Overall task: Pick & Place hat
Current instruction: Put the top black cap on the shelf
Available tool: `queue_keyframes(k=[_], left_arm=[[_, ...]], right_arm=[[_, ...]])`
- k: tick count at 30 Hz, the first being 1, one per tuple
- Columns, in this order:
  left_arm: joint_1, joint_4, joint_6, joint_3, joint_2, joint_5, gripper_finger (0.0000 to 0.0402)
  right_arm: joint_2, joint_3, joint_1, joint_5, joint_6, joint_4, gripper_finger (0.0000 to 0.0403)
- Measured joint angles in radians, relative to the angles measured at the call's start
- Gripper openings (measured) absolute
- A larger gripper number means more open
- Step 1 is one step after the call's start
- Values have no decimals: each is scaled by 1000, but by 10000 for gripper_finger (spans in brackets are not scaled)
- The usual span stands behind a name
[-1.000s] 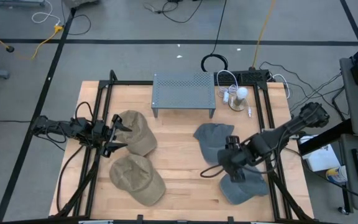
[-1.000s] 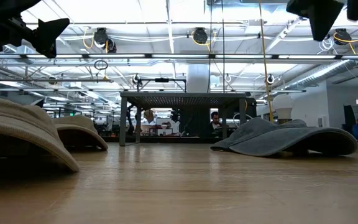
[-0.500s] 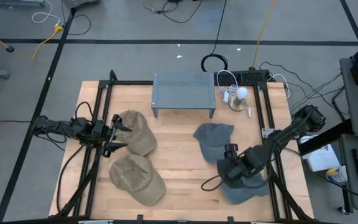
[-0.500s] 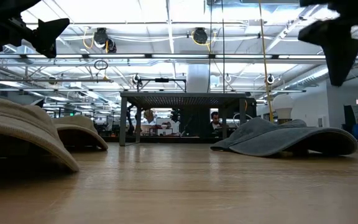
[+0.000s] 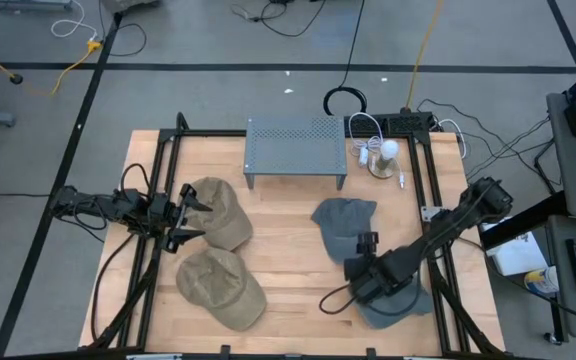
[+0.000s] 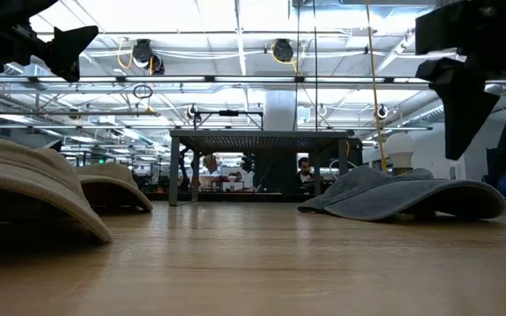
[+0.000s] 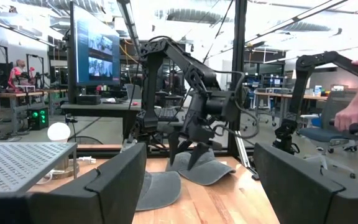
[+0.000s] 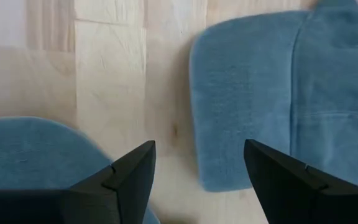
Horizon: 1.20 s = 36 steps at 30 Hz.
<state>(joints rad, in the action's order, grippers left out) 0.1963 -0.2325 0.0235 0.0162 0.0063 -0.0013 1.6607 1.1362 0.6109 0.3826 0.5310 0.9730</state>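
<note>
Two grey-blue hats lie on the table's right half, one (image 5: pixel 344 222) toward the middle and one (image 5: pixel 396 303) near the front edge, each resting on its brim and crown. My right gripper (image 5: pixel 360 268) hangs open above the gap between them, fingers pointing down; its wrist view shows one hat's brim (image 8: pixel 247 93), the other hat's edge (image 8: pixel 30 152) and bare wood between the fingers (image 8: pixel 197 146). In the low view it (image 6: pixel 464 96) is still above the grey hat (image 6: pixel 402 197). My left gripper (image 5: pixel 190 215) waits open beside a tan hat (image 5: pixel 220 212); a second tan hat (image 5: pixel 220 288) lies nearer the front.
A grey perforated metal shelf (image 5: pixel 296 148) stands at the table's far side, with a small lamp and cables (image 5: pixel 386 155) to its right. Black frame rails (image 5: pixel 158 190) run along both sides. Bare wood (image 5: pixel 288 255) lies between the tan and grey hats.
My right gripper has come down toward the table and shifted toward the near edge and slightly left, over the gap between the two grey-blue hats; the arm has folded lower. Its fingers have stayed open. The hats and the left arm have kept still.
</note>
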Motion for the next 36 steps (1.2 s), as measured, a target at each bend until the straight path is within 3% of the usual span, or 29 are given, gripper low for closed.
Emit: queue_keyframes(k=[17, 31, 36], left_arm=[[0, 0, 0, 0, 0, 0, 299], [0, 0, 0, 0, 0, 0, 299], [0, 0, 0, 0, 0, 0, 299]], right_arm=[[141, 0, 40, 272, -17, 25, 238], [175, -43, 37, 354, 2, 22, 237], [175, -43, 37, 354, 6, -10, 204]])
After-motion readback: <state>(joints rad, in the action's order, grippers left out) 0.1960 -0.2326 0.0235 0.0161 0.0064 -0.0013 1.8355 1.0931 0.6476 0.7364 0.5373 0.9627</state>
